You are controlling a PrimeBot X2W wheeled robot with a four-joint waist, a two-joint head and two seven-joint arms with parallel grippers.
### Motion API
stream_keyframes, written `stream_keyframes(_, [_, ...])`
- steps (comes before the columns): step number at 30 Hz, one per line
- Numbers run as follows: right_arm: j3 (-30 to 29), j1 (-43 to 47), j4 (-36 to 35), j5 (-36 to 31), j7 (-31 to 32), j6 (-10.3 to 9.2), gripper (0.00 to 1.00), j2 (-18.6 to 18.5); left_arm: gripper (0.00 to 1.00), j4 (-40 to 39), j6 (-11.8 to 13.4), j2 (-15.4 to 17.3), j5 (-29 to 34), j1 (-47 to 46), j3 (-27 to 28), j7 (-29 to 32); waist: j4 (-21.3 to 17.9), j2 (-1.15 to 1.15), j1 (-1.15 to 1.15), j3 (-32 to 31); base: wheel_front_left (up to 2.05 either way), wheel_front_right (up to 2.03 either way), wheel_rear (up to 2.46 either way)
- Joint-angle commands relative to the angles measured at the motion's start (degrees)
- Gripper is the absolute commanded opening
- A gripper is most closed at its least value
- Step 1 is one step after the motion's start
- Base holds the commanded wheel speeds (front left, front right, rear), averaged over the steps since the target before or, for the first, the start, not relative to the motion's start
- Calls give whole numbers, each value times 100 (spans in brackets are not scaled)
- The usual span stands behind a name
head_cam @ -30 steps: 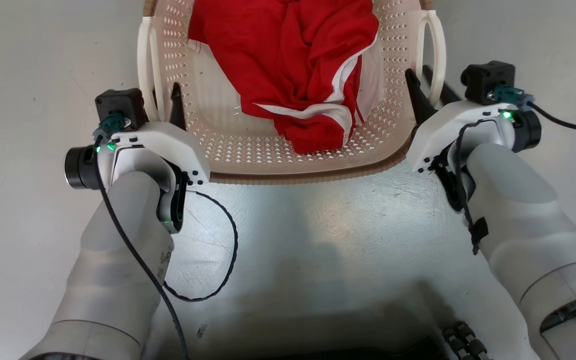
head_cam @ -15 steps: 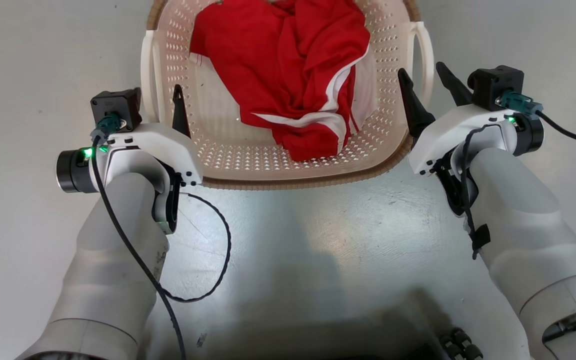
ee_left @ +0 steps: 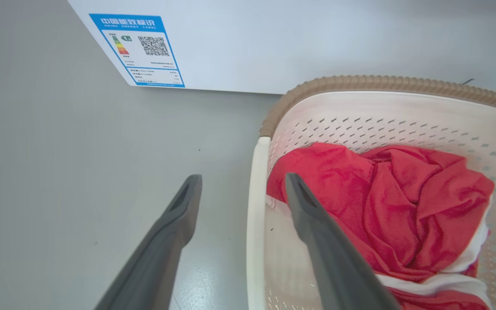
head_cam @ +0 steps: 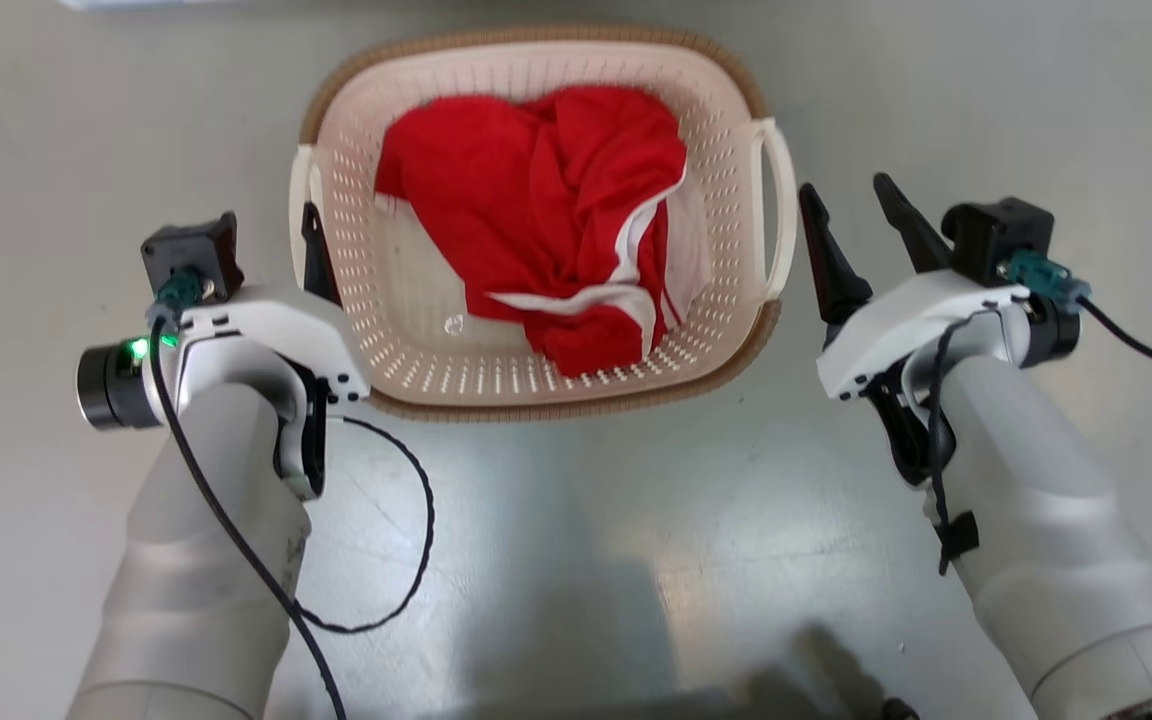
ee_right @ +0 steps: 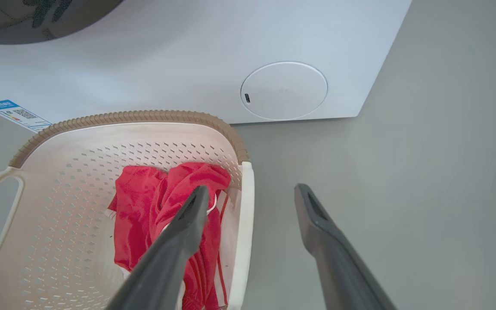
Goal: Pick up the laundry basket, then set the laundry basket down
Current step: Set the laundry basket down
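Note:
The laundry basket (head_cam: pixel 736 150), cream-white with a brown rim, stands on the grey floor with a red garment (head_cam: pixel 526 220) inside. My left gripper (head_cam: pixel 276 225) is open beside the left handle (head_cam: pixel 298 200). In the left wrist view its fingers (ee_left: pixel 243 176) stand either side of that handle (ee_left: pixel 254 215) without touching it, near the basket's rim (ee_left: pixel 381 82). My right gripper (head_cam: pixel 842 185) is open, both fingers just outside the right handle (head_cam: pixel 781 200). In the right wrist view the gripper (ee_right: pixel 252 187) hangs over the basket (ee_right: pixel 123 116) edge with nothing held.
A white washing machine (ee_right: pixel 187 64) stands right behind the basket, with a blue label (ee_left: pixel 144 47) on its front. Bare grey floor (head_cam: pixel 576 520) lies to both sides and between me and the basket. A black cable (head_cam: pixel 416 540) loops from my left arm.
The head camera has risen, so the whole basket shows now. The right gripper's fingers, which straddled the right handle, now both stand outside it. The left gripper has drawn back a little.

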Motion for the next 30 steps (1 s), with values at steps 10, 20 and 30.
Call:
stream_keyframes(10, [-711, 953, -774, -791, -28, 17, 100, 81, 100, -808, -126, -51, -3, 909, 383, -29, 120, 0, 0, -1221, 0, 0, 0])
stream_keyframes(20, [-960, 1373, -1471, -1108, -28, 17, 100, 81, 100, -1476, -426, -132, -108, 1433, 427, -29, 287, 0, 0, -2087, 0, 0, 0])
stream_keyframes(30, [-1111, 1923, -1868, -1361, -28, 17, 100, 81, 100, -1884, -590, -136, -122, 2176, 445, -29, 399, 0, 0, -2953, 0, 0, 0])
